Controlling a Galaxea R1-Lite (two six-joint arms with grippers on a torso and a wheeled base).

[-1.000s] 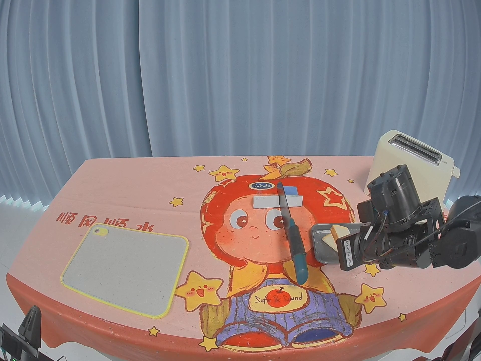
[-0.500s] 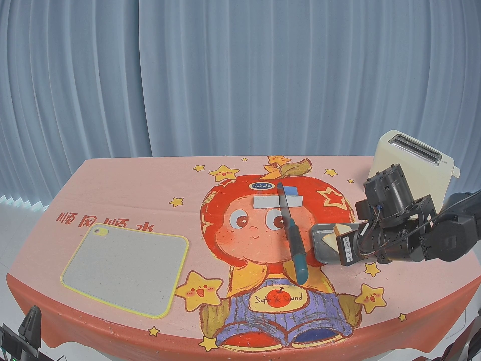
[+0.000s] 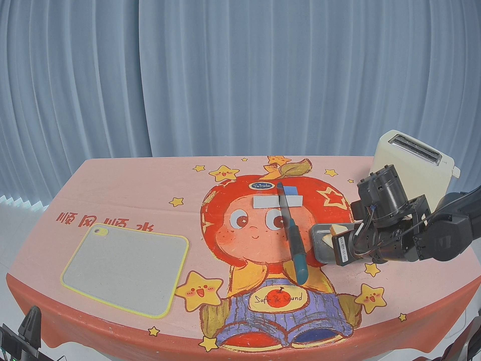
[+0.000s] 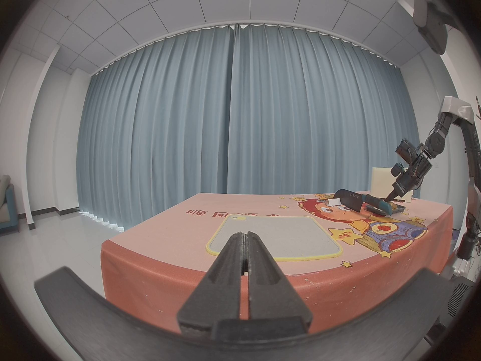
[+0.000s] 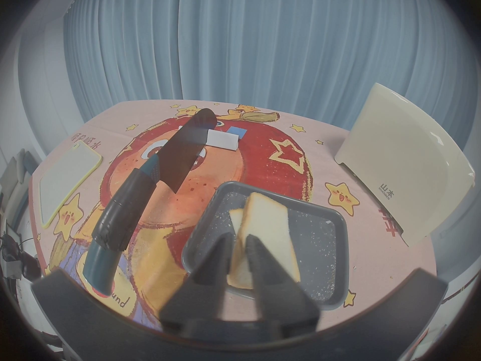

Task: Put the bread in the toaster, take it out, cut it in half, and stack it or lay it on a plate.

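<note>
Blue-grey pleated curtain (image 3: 240, 66) backs a table under a pink cartoon-printed tablecloth (image 3: 130, 186). At the left lies a flat grey cutting board (image 3: 125, 269) with a yellow rim. Off the table's left front, the left gripper (image 4: 245, 256) has its black fingers pressed together with nothing between them. Near the middle, a dark-bladed knife (image 3: 295, 241) with a teal handle rests its blade across a small white and blue block (image 3: 278, 201). Just right of the handle sits a dark grey metal tray (image 3: 318, 236). A pale bread slice (image 5: 268, 226) stands tilted inside its rim, pinched at one edge by the right gripper (image 5: 239, 241), fingers narrow. A cream toaster (image 3: 411, 164) stands behind, apart from the tray.
</note>
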